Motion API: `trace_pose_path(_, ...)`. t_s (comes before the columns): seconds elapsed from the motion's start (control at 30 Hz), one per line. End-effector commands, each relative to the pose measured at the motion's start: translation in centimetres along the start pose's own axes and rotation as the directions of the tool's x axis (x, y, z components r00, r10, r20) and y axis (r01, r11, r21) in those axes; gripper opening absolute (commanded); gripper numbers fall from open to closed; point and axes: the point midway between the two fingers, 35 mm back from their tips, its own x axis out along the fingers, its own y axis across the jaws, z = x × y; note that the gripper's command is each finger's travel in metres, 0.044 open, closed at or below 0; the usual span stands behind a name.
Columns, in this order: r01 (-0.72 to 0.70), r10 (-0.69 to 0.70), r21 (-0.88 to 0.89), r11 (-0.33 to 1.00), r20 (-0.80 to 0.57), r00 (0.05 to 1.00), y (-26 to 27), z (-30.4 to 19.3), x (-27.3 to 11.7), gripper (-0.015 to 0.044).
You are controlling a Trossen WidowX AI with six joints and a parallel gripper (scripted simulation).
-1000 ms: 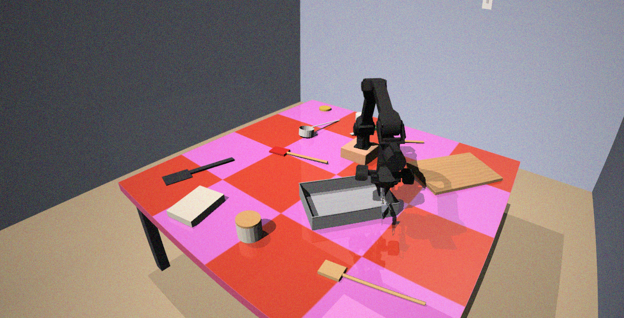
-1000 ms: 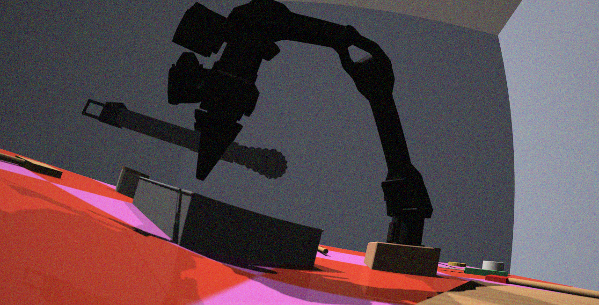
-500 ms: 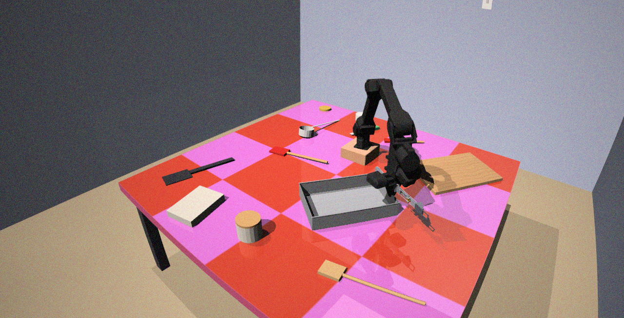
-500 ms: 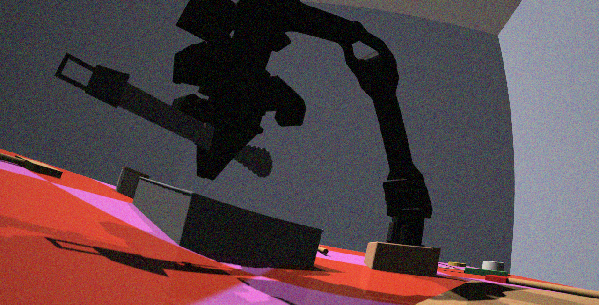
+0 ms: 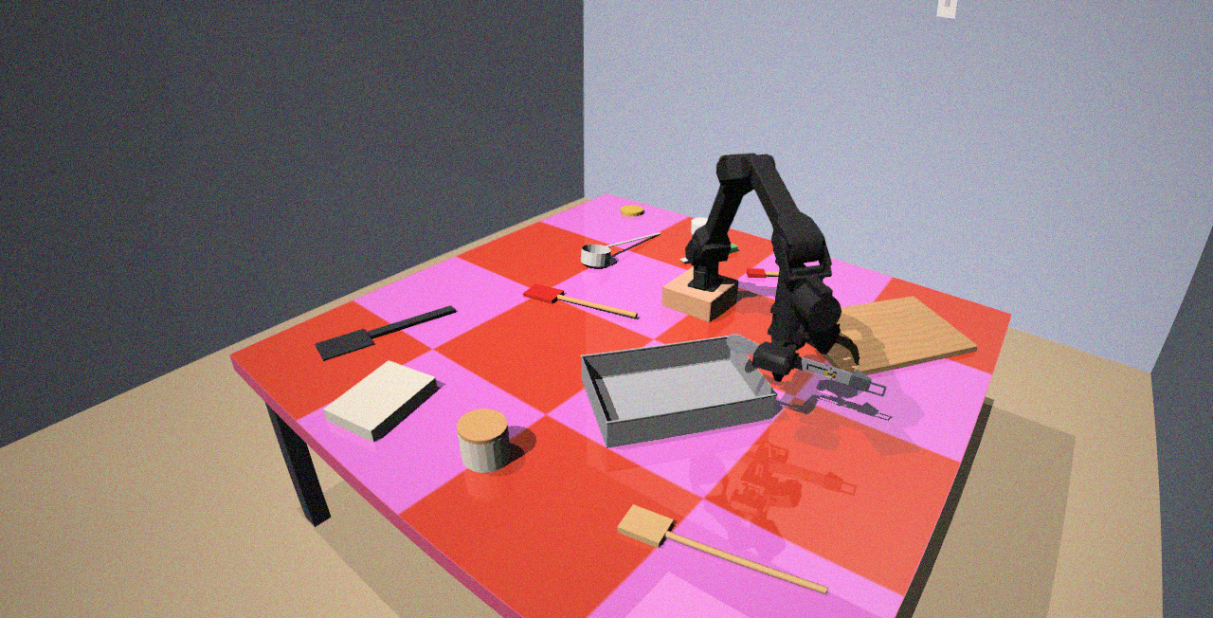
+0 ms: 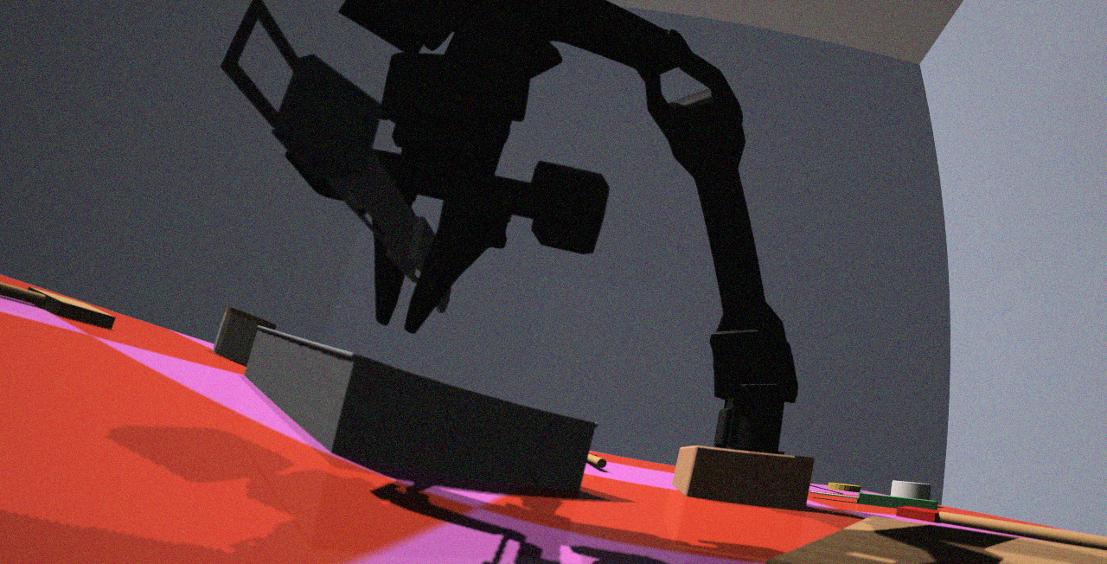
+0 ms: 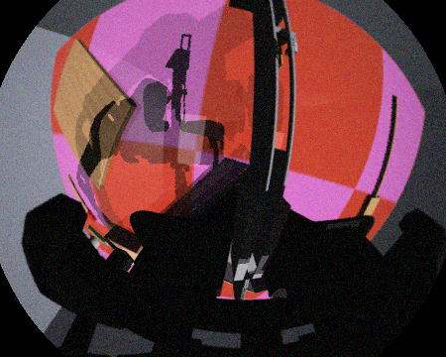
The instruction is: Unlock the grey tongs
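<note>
My gripper (image 6: 396, 325) is shut on the grey tongs (image 5: 852, 380) (image 6: 329, 115) (image 7: 266, 124), held in the air near the right end of the roasting tin (image 5: 691, 430) (image 6: 464, 429). The tongs lie crosswise in the fingers, roughly level in the top view. Their end with the pull loop points away from the tin. Their two arms look close together in the wrist view. Their tip end is partly hidden by the gripper. The wooden board (image 5: 920, 334) (image 6: 835, 547) (image 7: 81, 94) lies behind and to the right of the tin in the top view, with nothing on it but shadow.
A lidded jar (image 5: 483, 448) and a cream block (image 5: 372, 402) stand left of the tin. A wooden spatula (image 5: 646, 525) lies in front. A red-headed spatula (image 5: 542, 293), a black spatula (image 5: 343, 344) and a small pan (image 5: 595, 256) lie farther back.
</note>
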Motion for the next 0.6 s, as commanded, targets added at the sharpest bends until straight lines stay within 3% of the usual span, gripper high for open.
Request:
trace_pose_path(0.0,0.001,-0.001,-0.166,0.986,0.003,1.0,0.6,0.8,-0.1,-0.015)
trace_pose_path(0.27,0.002,0.0,-0.47,0.882,0.003,1.0,1.7,2.2,-0.1,-0.015)
trace_pose_path(0.57,0.002,0.001,-0.753,0.658,0.004,1.0,3.1,3.8,-0.1,-0.015)
